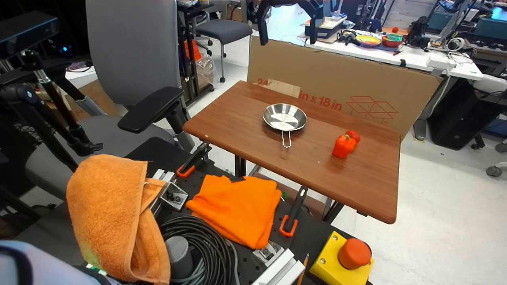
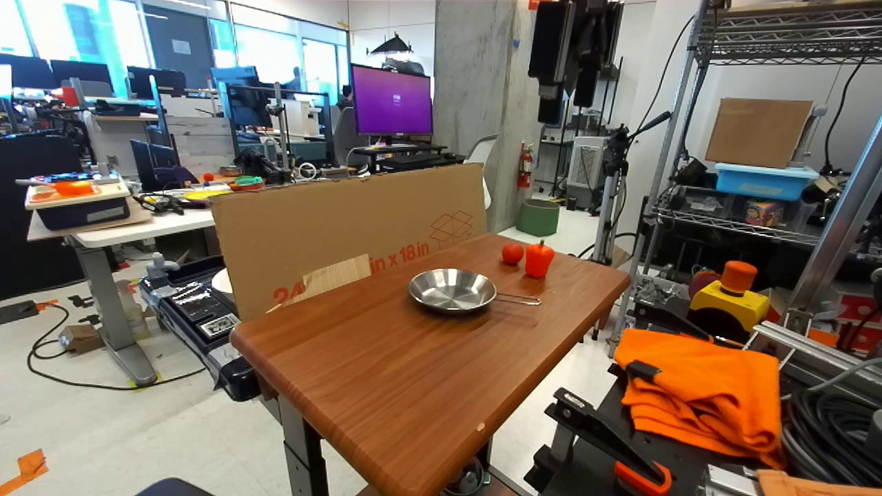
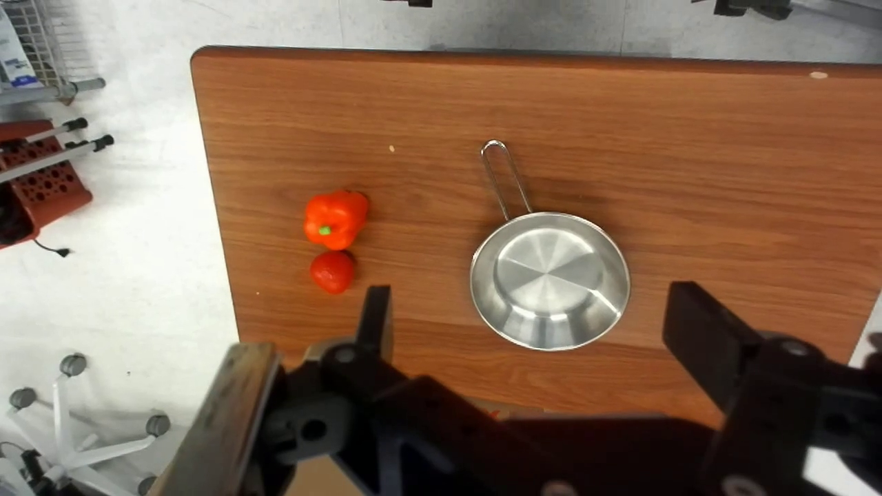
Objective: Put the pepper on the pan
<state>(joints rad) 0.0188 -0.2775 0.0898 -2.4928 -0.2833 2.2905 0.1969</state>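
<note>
On the surface [image 3: 723,158], just beside the red piece [image 3: 332,273], the pepper [image 3: 335,216] is probably light, firm and rather slick, best clasped around its sides by the tool [image 1: 288,38], whose jaws stand spread.

- A brown table [image 1: 229,114] is standing near a gray chair [image 1: 132,51].
- An upright cardboard sheet [image 2: 344,220], printed in red, is running along one long edge of the table.
- A small plain red piece [image 3: 332,271] is lying on the table.
- A folded orange cloth [image 1: 237,209] is lying on a black surface [image 1: 313,233], just beside a coil of dark cable [image 1: 216,245].
- A monitor [image 2: 393,100] is showing a purple screen.
- A green bin [image 2: 538,217] is standing near a concrete pillar [image 2: 475,103].
</note>
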